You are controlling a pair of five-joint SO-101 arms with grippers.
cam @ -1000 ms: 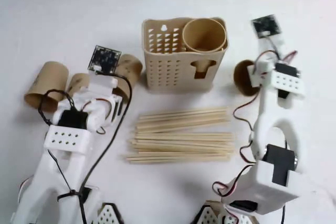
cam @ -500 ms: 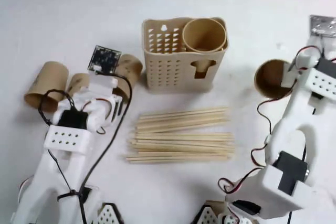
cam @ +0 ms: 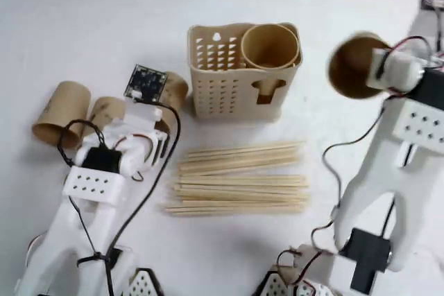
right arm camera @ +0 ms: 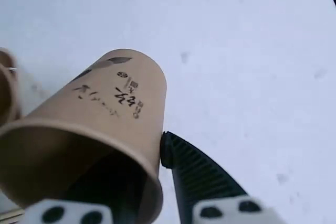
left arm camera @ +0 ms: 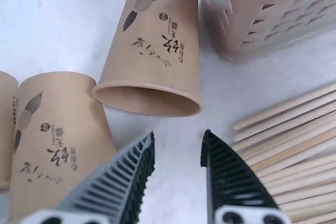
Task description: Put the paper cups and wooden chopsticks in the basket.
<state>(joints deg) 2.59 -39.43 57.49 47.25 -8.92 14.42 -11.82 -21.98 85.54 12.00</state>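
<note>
High view: we log the basket (cam: 243, 74) upright on the white table (cam: 83, 32); every place below is taken from it.
Cup in basket: one paper cup (cam: 270, 45) stands mouth-up inside the basket, at the end nearer the right arm.
Held cup: a second cup (cam: 354, 66) hangs tilted on its side beside that same end of the basket, apart from it, open mouth facing the arms.
Right gripper (cam: 388, 71): clamped on the held cup's rim, the wall pinched from inside and outside.
Lying cups: three on their sides at the basket's opposite end; the nearest (cam: 173, 90) lies just beside the basket, the next (cam: 107, 110) and the last (cam: 61, 112) farther out.
Left gripper (left arm camera: 176, 153): jaws parted, nothing between them, tips just short of the nearest lying cup's mouth.
Wooden chopsticks (cam: 239, 178): we see a loose flat pile on the table before the basket, near but not touching it.
</note>
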